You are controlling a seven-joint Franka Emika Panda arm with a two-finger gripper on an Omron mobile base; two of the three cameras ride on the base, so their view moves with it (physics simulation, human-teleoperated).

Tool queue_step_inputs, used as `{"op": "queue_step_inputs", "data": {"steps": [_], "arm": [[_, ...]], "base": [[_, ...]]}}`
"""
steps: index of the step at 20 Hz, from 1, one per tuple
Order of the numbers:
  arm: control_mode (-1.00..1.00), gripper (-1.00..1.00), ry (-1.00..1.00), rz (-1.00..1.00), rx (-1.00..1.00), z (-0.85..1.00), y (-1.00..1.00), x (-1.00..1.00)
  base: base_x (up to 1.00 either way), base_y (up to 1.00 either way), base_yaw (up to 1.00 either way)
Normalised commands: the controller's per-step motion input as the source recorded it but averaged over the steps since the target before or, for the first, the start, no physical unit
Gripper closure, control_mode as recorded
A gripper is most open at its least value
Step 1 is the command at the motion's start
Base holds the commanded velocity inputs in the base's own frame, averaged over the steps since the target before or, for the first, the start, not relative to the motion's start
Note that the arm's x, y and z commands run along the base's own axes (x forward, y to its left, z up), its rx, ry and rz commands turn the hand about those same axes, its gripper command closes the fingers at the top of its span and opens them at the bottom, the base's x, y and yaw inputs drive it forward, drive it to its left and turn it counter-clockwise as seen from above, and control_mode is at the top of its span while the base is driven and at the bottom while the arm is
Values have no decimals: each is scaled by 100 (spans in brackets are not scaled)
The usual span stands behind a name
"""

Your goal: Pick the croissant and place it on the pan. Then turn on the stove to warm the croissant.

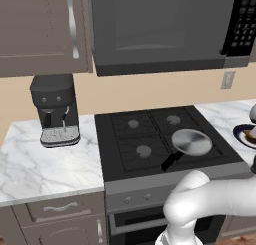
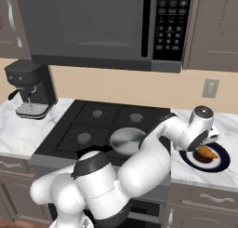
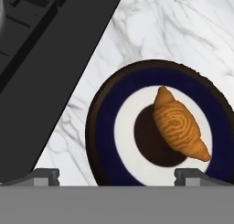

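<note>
The croissant (image 3: pixel 180 129) is a golden-orange crescent lying on a dark, white-ringed plate (image 3: pixel 98 122) on the marble counter right of the stove (image 1: pixel 145 134). It also shows on the plate (image 2: pixel 224 163) in the right base view, croissant (image 2: pixel 208 152). My gripper (image 3: pixel 119 177) hangs above the plate, open, its two fingertips (image 3: pixel 45 175) far apart and holding nothing. The croissant sits slightly toward the right fingertip. The silver pan (image 1: pixel 191 141) rests on the front right burner with its black handle (image 1: pixel 170 161) pointing toward the front; the pan (image 2: pixel 126 141) lies left of my arm.
A black coffee machine (image 1: pixel 55 111) stands on the left counter. A dark microwave (image 1: pixel 160 29) hangs above the stove. The stove's grey knob panel (image 1: pixel 140 196) runs along its front. A wall outlet (image 2: pixel 210 88) is behind the plate.
</note>
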Motion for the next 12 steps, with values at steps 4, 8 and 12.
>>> {"op": "queue_step_inputs", "data": {"steps": [4,8,12], "arm": [[-100,-100,1,0,0,-5,0,0],[-100,-100,0,0,0,0,0,-2],[-100,-100,0,0,0,0,0,-5]], "base": [[0,0,0],[0,0,0],[0,0,0]]}}
